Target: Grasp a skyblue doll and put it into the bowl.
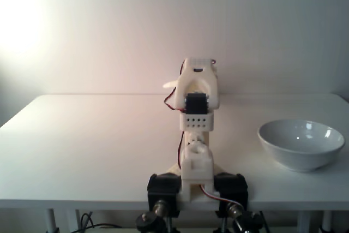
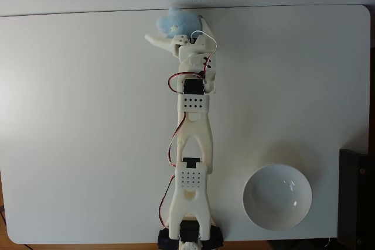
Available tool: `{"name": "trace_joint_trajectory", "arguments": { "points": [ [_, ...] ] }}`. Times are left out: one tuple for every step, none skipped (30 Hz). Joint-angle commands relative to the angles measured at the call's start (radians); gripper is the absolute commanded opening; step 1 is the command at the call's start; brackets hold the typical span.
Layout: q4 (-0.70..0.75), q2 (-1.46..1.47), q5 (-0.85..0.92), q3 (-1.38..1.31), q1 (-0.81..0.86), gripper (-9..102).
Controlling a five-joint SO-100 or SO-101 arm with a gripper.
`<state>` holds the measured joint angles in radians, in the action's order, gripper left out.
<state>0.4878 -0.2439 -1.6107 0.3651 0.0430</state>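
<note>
With the arm's base (image 1: 196,186) at the table's (image 2: 76,144) near edge, my gripper (image 2: 176,32) straddles the skyblue doll (image 2: 177,23) at the far edge, jaws apart; I'd close squarely before lifting toward the bowl (image 2: 277,197).

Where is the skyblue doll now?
In the fixed view from above, the skyblue doll lies at the table's far edge, between the gripper's fingers, far from the bowl.

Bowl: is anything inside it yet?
Nothing: the bowl shows a bare white interior from above. The skyblue doll sits at the table's far edge, at the gripper.
</note>
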Motion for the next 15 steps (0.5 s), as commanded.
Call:
{"name": "trace_joint_trajectory", "arguments": {
  "points": [
    [0.000, 0.000, -0.003, -0.003, 0.002, 62],
    [0.002, 0.002, -0.005, -0.002, 0.000, 57],
    [0.005, 0.002, -0.003, -0.002, -0.002, 51],
    [0.005, 0.002, -0.003, -0.002, -0.005, 46],
    [0.005, 0.002, -0.003, 0.000, -0.006, 41],
    [0.005, 0.002, -0.002, 0.000, -0.009, 35],
    [0.006, 0.002, -0.002, 0.000, -0.011, 30],
    [0.006, 0.002, -0.002, 0.000, -0.012, 25],
    [0.012, 0.002, 0.000, 0.000, -0.012, 20],
    [0.025, 0.002, 0.000, 0.000, -0.014, 15],
    [0.041, 0.002, 0.000, 0.000, -0.014, 10],
    [0.060, 0.002, 0.000, -0.002, -0.014, 5],
    [0.077, 0.002, 0.000, -0.002, -0.014, 2],
    [0.092, 0.002, 0.000, -0.002, -0.014, 2],
    [0.103, 0.002, 0.000, -0.002, -0.012, 3]
  ]
}}
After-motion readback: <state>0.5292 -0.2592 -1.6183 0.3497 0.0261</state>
